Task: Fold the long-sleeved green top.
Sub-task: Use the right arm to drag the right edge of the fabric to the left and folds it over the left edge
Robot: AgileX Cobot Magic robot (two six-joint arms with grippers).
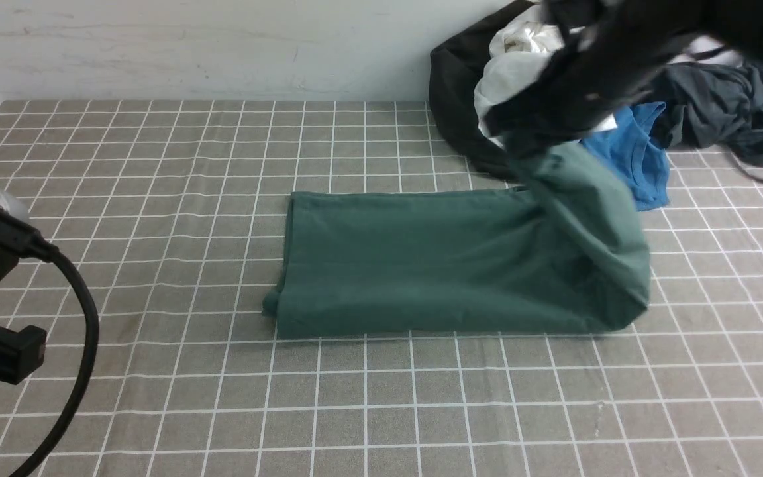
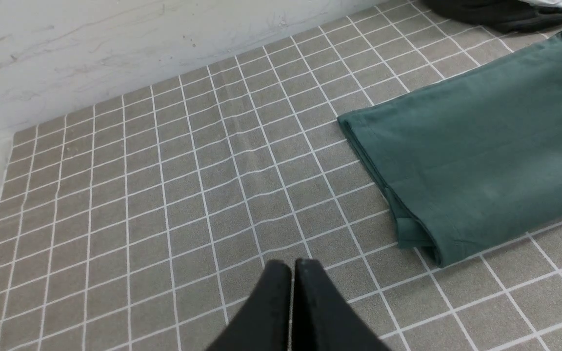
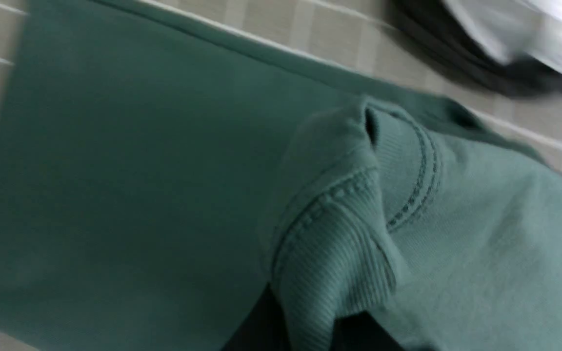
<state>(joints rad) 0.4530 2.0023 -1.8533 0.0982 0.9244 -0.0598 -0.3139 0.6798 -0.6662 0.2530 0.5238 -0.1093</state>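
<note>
We log the green long-sleeved top folded into a long band in the middle of the counter, its right end lifted off the surface. Right pincer: clamped narrow on the ribbed collar. Left pincer: closed, empty, over bare checked cloth near the left edge. We see a blue shirt and a dark grey garment heaped at the far right corner.

Blurred right tool, tips hidden in green top
</note>
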